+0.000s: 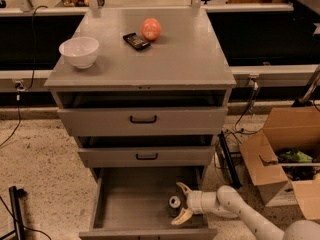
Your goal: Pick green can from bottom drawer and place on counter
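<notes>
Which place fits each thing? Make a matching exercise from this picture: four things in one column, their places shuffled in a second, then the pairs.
Things
1 white bowl
2 green can
3 gripper
4 cardboard box

Places
A on the floor, far right
B upright in the bottom drawer, right side
C left part of the counter
D open, in the bottom drawer, straddling the can

Pairs: 1-C; 2-B; 3-D; 4-A

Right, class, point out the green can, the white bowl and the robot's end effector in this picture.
green can (174, 201), camera view, its silver top.
white bowl (80, 57), camera view, its outer wall.
end effector (178, 204), camera view, midway between its open fingertips, which flank the can in the bottom drawer (130, 204).
</notes>
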### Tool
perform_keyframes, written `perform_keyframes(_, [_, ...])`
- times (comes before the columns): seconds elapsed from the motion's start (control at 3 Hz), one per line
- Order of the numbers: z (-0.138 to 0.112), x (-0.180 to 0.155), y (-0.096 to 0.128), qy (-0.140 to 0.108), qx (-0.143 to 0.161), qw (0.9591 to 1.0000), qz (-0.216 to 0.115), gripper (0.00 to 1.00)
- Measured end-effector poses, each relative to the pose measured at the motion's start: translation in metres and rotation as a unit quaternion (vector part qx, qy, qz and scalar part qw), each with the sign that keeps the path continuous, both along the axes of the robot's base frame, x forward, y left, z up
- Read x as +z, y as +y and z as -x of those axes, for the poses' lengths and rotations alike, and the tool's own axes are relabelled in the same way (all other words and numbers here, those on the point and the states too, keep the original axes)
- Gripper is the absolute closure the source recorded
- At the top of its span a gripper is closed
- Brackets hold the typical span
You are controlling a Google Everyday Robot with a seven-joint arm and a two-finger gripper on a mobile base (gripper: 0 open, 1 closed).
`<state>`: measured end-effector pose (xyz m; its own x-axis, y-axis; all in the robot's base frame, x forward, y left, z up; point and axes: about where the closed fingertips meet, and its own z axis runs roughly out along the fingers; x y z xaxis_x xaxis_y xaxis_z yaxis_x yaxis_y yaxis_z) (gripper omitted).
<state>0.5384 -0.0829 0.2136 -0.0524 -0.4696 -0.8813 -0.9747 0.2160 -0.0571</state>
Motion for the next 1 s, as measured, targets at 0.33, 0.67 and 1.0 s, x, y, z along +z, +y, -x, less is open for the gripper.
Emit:
perform_keyframes(0.33, [0.0004,-0.0053,0.002,0.005,0.0,0.9999,0.016,0.19])
perform_keyframes(0.67, [-0.0001,-0.0075,0.0013,0.013,-0.001,0.9998,0.012,0.41])
perform_keyframes(1.0, [-0.0006,-0.0092,0.0019,0.017,0.003,0.9998,0.013,0.65])
